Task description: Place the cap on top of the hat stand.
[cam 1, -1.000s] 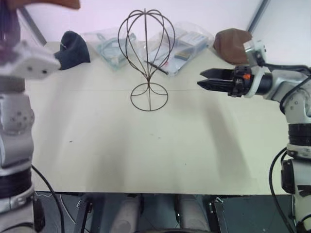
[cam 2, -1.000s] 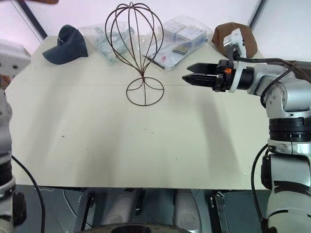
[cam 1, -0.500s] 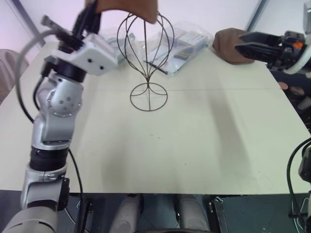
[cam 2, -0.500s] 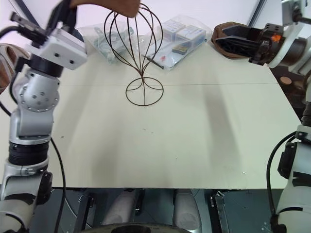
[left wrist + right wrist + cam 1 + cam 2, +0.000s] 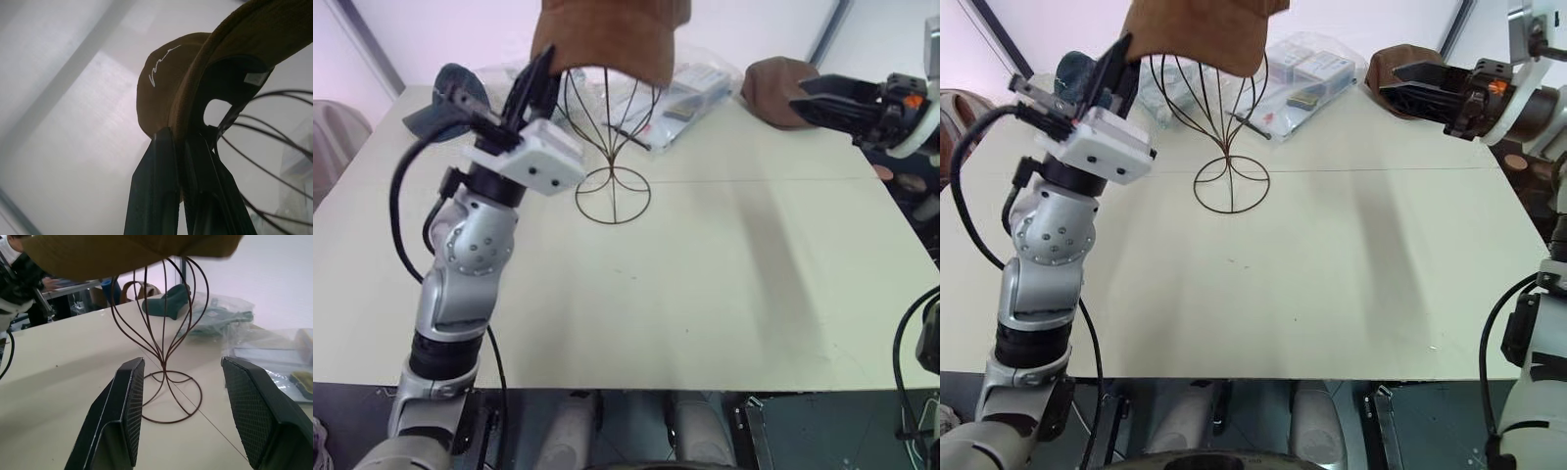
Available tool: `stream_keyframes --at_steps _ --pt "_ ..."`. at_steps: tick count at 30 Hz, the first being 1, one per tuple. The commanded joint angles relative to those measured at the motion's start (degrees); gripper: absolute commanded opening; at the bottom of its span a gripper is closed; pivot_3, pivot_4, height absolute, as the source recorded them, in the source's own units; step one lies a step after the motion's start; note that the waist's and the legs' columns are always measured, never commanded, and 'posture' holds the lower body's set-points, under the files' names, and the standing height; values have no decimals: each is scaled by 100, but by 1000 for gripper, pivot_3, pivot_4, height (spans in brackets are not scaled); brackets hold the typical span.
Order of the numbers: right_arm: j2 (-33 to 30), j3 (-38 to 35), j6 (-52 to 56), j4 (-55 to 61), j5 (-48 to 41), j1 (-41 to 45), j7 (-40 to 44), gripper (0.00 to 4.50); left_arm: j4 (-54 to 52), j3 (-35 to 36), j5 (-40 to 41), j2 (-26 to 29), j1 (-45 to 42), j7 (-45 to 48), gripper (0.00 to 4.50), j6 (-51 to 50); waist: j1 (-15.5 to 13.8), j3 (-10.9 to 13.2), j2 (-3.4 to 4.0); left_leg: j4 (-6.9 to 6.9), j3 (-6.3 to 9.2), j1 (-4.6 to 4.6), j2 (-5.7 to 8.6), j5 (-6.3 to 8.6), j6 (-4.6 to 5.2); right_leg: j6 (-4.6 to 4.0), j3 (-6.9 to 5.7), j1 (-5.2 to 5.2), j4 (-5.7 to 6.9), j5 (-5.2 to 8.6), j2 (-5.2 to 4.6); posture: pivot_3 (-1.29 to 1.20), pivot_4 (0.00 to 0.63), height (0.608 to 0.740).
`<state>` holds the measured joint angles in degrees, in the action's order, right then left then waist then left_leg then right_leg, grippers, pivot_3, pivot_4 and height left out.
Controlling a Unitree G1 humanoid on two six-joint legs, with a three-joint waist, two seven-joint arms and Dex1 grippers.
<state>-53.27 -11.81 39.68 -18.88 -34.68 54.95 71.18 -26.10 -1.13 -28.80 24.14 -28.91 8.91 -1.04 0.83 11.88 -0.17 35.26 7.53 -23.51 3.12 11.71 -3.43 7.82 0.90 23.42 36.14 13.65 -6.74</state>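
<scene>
Cap [image 5: 607,39] now moved over hat stand [image 5: 612,147].

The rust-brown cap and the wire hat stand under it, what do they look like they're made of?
The rust-brown baseball cap looks like suede or brushed fabric: matte, napped, with white script embroidery. The dark egg-cage hat stand looks like thin bent metal wire; its brownish finish could be paint or rust.

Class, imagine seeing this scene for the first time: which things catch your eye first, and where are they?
The rust-brown cap stands out, over the top of the wire hat stand at the table's far middle, pinched by the left end effector. The right end effector hangs open at the far right, before a brown flat cap.
</scene>
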Motion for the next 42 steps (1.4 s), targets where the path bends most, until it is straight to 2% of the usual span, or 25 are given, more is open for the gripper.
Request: stream_keyframes --at_steps 1,15,35,38,42 --pt "12 -93 -57 62 -41 133 -10 2551 -358 157 -102 -42 107 -99 41 -30 -3 0 0 1 0 0 0 0 0 0 1 0 0 0 0 0 150 740" --pt "80 -50 -58 69 8 148 -24 2551 -215 66 96 -119 549 87 41 95 8 0 1 1 -1 0 1 0 0 0 3 0 0 -1 0 0 150 740" --pt "217 33 -105 -8 92 246 -47 2551 -352 -119 -31 -200 1419 72 41 349 -5 -1 2 2 -5 4 0 0 0 -2 6 -1 2 -2 0 0 150 740" --pt "233 40 -107 -10 102 264 -53 2551 -305 -126 21 -220 1439 81 1014 389 -4 -1 2 2 -5 4 0 0 0 -3 7 -1 1 -2 0 0 150 740" --pt "239 42 -103 4 105 263 -58 2551 -274 -146 67 -233 1499 108 2991 425 -1 -1 2 2 -5 4 0 0 0 -3 7 -1 1 -2 0 0 150 740"
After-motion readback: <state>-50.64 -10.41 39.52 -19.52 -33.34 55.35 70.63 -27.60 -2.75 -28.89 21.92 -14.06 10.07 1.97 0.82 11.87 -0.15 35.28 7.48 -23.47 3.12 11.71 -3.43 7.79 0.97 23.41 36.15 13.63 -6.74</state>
